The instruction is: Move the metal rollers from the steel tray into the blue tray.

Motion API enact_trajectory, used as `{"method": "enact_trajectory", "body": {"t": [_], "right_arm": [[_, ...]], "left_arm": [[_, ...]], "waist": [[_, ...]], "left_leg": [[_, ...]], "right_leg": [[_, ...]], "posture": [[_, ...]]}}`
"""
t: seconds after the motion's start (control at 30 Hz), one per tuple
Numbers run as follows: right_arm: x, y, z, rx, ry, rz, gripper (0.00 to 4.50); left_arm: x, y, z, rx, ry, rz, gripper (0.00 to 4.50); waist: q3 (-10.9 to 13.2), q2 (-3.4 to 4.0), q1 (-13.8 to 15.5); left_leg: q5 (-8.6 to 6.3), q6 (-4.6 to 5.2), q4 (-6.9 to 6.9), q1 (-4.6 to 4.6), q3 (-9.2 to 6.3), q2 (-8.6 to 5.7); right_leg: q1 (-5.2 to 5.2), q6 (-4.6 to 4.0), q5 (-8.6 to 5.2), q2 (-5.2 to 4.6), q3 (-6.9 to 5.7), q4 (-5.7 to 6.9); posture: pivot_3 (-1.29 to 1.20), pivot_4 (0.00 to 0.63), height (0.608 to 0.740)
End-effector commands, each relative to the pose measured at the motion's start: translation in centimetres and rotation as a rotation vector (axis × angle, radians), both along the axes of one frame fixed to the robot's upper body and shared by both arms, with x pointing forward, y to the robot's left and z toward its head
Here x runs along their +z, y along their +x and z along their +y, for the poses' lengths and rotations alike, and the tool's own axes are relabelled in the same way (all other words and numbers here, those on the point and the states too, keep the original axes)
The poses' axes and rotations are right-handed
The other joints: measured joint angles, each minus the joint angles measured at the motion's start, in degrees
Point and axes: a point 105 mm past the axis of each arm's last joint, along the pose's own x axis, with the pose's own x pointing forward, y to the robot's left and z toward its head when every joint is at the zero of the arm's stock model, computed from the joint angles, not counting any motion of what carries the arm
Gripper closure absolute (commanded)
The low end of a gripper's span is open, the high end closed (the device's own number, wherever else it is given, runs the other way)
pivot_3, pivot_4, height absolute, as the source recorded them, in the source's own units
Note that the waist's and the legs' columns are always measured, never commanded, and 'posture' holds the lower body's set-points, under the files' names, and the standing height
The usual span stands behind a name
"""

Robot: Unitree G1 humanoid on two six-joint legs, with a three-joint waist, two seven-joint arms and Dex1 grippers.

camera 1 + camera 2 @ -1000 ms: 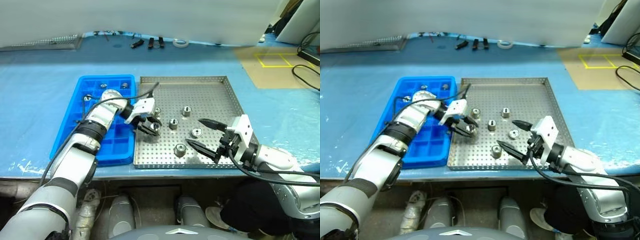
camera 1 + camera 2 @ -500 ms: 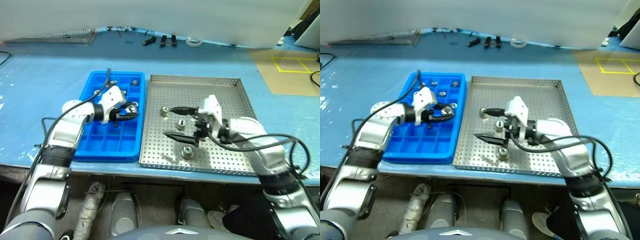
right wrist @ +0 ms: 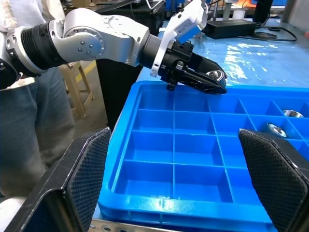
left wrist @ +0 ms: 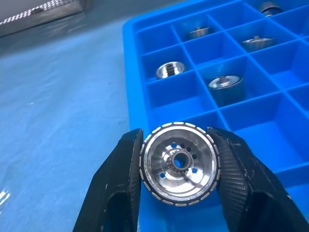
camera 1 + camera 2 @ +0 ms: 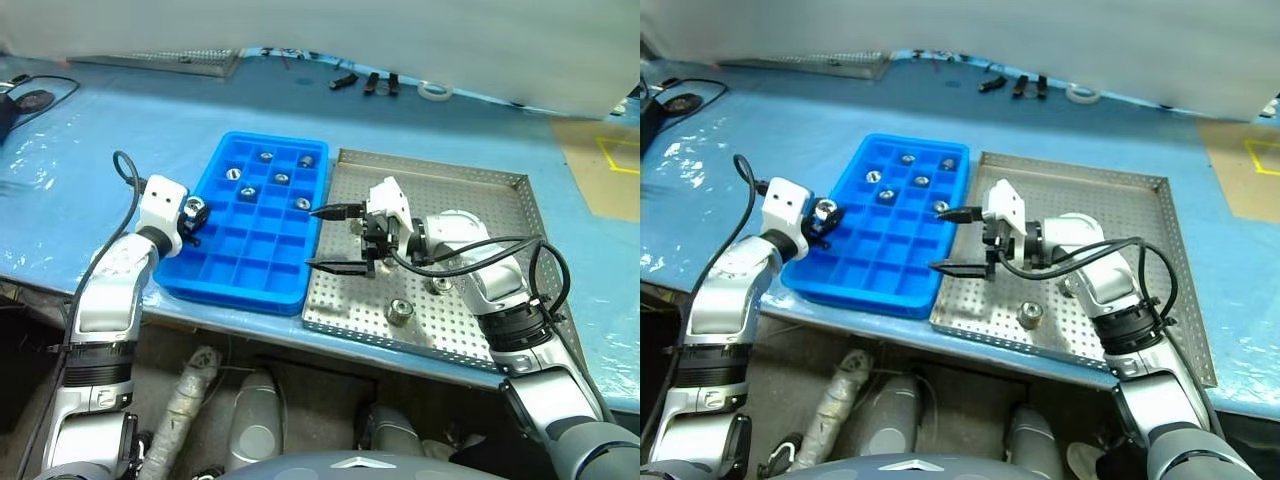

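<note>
Left eye view: the steel tray (image 5: 500,215) is the biggest container, lying on the blue-covered table (image 5: 90,150) with its left edge right beside the blue tray (image 5: 250,270). On its perforated floor one roller (image 5: 401,310) sits near the front edge and another (image 5: 440,286) shows just past the right forearm. The blue tray holds six rollers in its far compartments, among them two (image 5: 266,156) in the back row and one (image 5: 302,203) beside the right wall; the near compartments are bare. The right gripper (image 5: 325,239) hangs over the seam between the two trays, fingers spread wide and holding nothing. The left gripper (image 4: 177,166) is clamped on a roller (image 4: 178,163) over the blue tray's left rim.
</note>
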Motion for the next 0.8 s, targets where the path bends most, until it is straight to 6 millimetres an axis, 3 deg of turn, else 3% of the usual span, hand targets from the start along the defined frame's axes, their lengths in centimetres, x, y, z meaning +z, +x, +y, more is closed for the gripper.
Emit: {"method": "enact_trajectory", "body": {"t": [0.03,0.37,0.63,0.8], "right_arm": [[1.1,-0.3,0.0,0.009,0.012,-0.048,0.0],[0.8,-0.3,-1.4,-0.076,0.013,-0.047,0.0],[0.8,-0.5,-1.7,-0.105,0.02,-0.046,0.0],[1.4,-0.5,-2.4,-0.151,0.028,-0.06,0.0]], "left_arm": [[1.7,0.8,-0.4,0.008,0.017,-0.066,2.8],[0.4,2.3,-2.0,-0.055,0.025,-0.006,2.8],[2.2,2.8,-3.6,-0.127,0.02,-0.062,0.18],[5.1,3.6,-6.0,-0.235,-0.034,-0.139,0.18]], "waist": [[0.0,0.0,0.23],[0.0,0.0,-0.02],[0.0,0.0,-0.16],[0.0,0.0,-0.15]], "left_leg": [[0.02,-0.04,0.0,-0.02,-0.08,0.0],[0.24,-0.38,0.09,-0.15,-0.49,0.01],[0.31,-0.5,0.09,-0.15,-0.51,0.02],[0.37,-0.59,0.19,-0.19,-0.51,0.02]], "right_leg": [[0.0,0.0,0.0,0.0,-0.08,0.05],[0.0,-0.08,-0.04,0.01,-0.44,0.37],[-0.01,-0.12,-0.07,0.01,-0.48,0.42],[-0.01,-0.12,-0.07,-0.02,-0.51,0.53]], "posture": [[0.36,0.15,0.74],[0.29,0.15,0.74],[0.25,0.15,0.74],[0.2,0.15,0.74]]}}
